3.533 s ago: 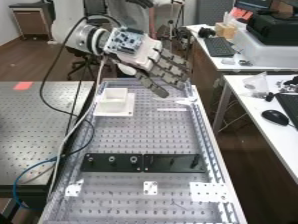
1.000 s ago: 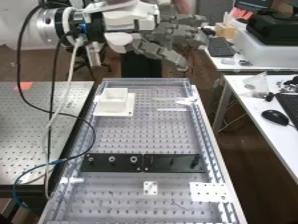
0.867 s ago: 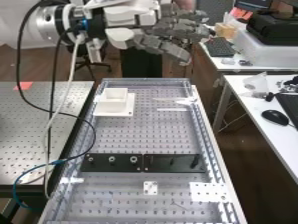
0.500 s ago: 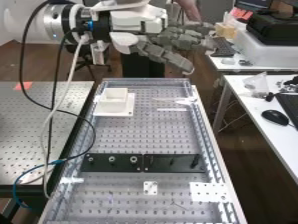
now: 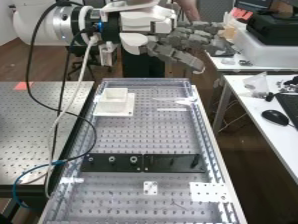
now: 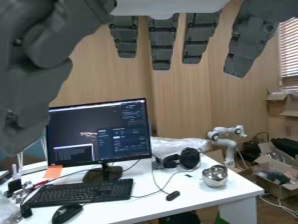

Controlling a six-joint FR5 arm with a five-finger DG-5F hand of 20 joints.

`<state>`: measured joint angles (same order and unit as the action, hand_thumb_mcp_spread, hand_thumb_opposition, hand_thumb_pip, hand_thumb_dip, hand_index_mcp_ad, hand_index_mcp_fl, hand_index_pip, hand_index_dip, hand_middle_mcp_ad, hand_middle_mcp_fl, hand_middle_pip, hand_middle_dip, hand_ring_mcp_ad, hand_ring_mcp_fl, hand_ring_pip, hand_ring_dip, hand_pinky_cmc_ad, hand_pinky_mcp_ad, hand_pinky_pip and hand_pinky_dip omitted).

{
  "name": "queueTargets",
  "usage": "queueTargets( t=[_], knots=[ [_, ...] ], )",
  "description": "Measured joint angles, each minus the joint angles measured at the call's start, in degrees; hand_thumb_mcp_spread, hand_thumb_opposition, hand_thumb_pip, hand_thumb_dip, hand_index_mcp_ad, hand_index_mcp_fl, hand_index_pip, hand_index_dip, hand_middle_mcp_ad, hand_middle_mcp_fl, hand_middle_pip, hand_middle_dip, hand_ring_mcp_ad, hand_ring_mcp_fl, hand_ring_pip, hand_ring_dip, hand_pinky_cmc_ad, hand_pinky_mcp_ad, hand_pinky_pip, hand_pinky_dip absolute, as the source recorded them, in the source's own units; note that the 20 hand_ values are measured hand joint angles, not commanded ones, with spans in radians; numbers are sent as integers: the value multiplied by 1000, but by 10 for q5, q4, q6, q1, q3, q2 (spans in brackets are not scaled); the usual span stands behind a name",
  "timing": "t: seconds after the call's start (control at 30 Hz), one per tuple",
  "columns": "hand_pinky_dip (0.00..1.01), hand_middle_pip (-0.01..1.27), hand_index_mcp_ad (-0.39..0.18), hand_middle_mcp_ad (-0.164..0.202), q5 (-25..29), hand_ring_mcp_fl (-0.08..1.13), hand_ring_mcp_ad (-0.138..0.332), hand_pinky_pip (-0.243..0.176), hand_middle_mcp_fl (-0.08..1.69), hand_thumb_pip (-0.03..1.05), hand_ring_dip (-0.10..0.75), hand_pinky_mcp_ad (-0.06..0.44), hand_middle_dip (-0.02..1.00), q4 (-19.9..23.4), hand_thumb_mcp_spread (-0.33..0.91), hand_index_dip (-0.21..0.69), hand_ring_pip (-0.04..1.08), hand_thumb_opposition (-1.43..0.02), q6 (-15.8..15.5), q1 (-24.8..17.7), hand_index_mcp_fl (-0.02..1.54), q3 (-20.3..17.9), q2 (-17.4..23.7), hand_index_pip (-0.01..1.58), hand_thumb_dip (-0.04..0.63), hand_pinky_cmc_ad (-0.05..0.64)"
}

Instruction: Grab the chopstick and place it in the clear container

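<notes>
On the perforated bench [image 5: 143,135] (brown floor [image 5: 48,69] beyond), a white box [image 5: 114,105].

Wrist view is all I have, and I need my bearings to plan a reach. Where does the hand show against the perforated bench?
Observer: In the high view, the hand shows just past the far end of the perforated bench.
Operator: Is there anything box-like near that end?
Observer: Yes, a white box on a white plate.
Operator: And nearer the camera?
Observer: Black panels lie across the bench.
</notes>
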<state>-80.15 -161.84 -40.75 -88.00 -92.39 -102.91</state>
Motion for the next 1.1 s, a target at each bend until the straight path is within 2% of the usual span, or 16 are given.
queueTargets(
  t=[0.13,0.5,0.57,0.7,1.1],
  knots=[
    [176,133,-94,72,-17,0,120,-61,52,639,101,340,202,2,17,87,99,-742,0,4,30,1,-2,54,30,393],
    [176,136,-87,73,-15,0,133,-72,51,639,101,340,202,8,14,87,96,-744,4,5,30,-2,-4,54,30,393],
    [176,136,-101,68,-18,0,133,-73,51,639,101,339,202,9,14,87,96,-744,3,5,30,-2,-3,54,30,393],
    [176,136,-87,75,-13,0,133,-73,52,639,101,340,202,9,14,87,99,-742,2,3,30,-2,-2,54,30,393],
    [176,138,-87,75,-12,0,133,-73,54,641,101,339,202,11,17,56,99,-754,3,0,28,-6,1,56,30,393]
  ],
)
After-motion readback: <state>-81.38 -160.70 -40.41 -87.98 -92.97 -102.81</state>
